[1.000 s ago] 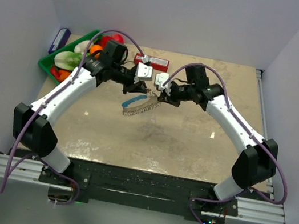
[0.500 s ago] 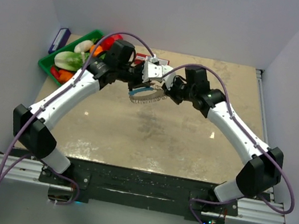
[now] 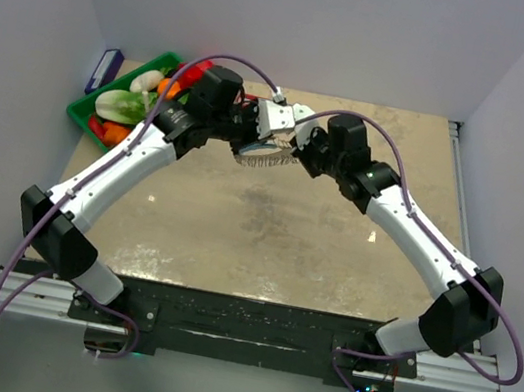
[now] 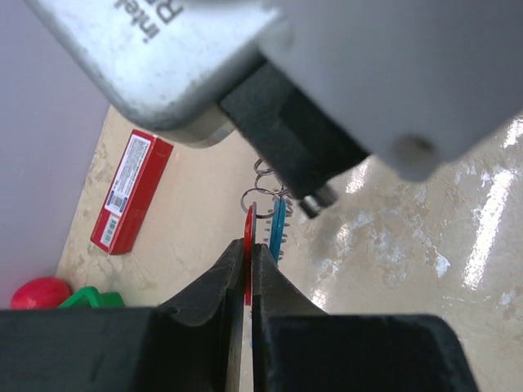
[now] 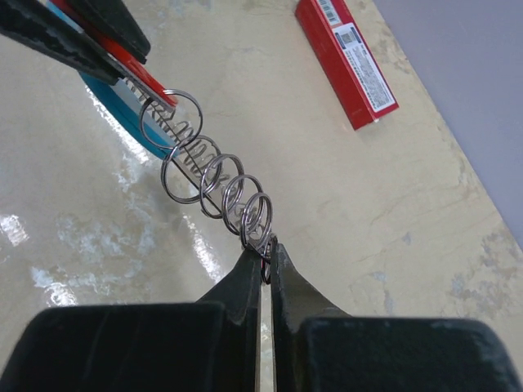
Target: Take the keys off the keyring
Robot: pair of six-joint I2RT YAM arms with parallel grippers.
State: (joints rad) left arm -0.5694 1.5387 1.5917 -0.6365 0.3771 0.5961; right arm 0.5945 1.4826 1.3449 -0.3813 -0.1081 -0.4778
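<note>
Both grippers meet above the far middle of the table and hold the keyring [image 3: 265, 159] up between them. My left gripper [image 4: 248, 255] is shut on a thin red key [image 4: 249, 233], with the keyring's blue section [image 4: 279, 224] just right of it. A row of silvery rings [image 5: 214, 178] runs from that red key [image 5: 135, 69] and the blue section [image 5: 131, 122] down to my right gripper [image 5: 264, 255]. The right gripper is shut on the last ring [image 5: 258, 219]. From above, the left gripper [image 3: 254, 144] and right gripper [image 3: 287, 153] nearly touch.
A long red box [image 5: 347, 57] lies on the table near the back wall, also seen as the red box [image 4: 131, 192] in the left wrist view. A green tray [image 3: 87, 111] of toy vegetables sits at the far left, a blue box [image 3: 104, 70] beside it.
Both grippers have moved toward the back wall and have lifted the keyring a little higher. Both stay shut.
</note>
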